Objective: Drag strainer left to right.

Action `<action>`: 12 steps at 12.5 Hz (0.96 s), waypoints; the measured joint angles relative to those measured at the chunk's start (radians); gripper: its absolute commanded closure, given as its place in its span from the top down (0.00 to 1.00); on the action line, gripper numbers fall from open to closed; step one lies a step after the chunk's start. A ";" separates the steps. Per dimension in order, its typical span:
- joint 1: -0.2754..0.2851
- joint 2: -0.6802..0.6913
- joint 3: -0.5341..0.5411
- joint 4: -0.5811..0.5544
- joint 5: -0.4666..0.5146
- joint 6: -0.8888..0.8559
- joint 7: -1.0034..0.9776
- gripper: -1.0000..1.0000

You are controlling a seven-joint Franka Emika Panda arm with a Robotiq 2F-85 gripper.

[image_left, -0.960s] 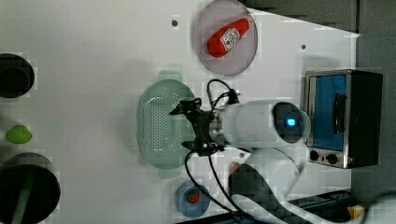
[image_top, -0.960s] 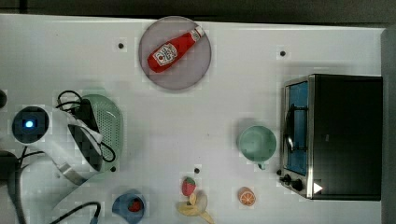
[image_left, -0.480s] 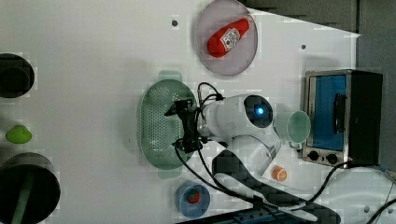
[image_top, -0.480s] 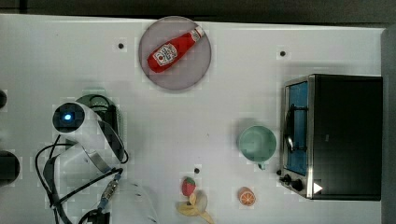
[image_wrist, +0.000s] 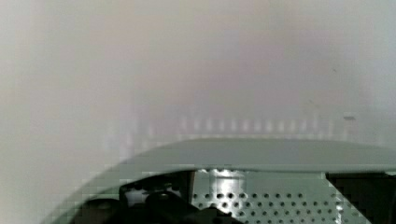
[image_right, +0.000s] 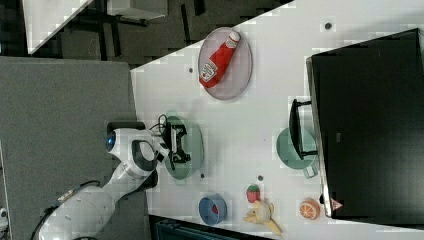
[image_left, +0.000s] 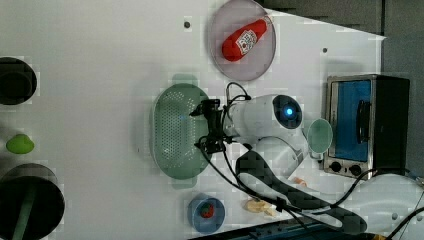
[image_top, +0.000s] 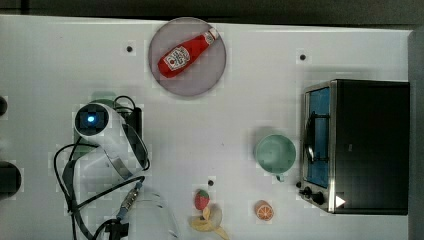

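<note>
The strainer (image_left: pixel 176 131) is a pale mint-green oblong colander lying towards the left view's left. In the top view the arm covers nearly all of it, leaving one end of the strainer (image_top: pixel 103 96) showing. My gripper (image_left: pixel 200 128) is open, its black fingers spread along the strainer's long rim on the side towards the left view's right. In the right view the gripper (image_right: pixel 178 143) stands over the strainer (image_right: pixel 194 145). The wrist view shows the strainer's rim (image_wrist: pixel 261 153) and holed wall close ahead, with a dark fingertip (image_wrist: pixel 159 201) low against it.
A plate (image_top: pixel 216 65) carries a red ketchup bottle (image_top: pixel 182 54). A round mint cup (image_top: pixel 275 152) stands beside a toaster oven (image_top: pixel 360 145). A strawberry (image_top: pixel 201 199), banana (image_top: pixel 210 222) and orange (image_top: pixel 263 210) lie near the top view's bottom edge. A blue bowl (image_left: pixel 206 212) sits near the strainer.
The arm's upper part has swung towards the top view's right and now hangs over the strainer. The gripper stays open at the rim. The strainer has moved slightly towards the left view's right.
</note>
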 measured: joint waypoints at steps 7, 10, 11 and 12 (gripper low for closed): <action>-0.005 -0.102 -0.072 -0.105 0.001 0.023 -0.006 1.00; -0.010 -0.149 -0.145 -0.188 -0.026 0.023 -0.040 1.00; -0.028 -0.147 -0.155 -0.199 -0.026 0.022 -0.058 1.00; -0.038 -0.147 -0.172 -0.209 -0.026 0.028 -0.076 1.00</action>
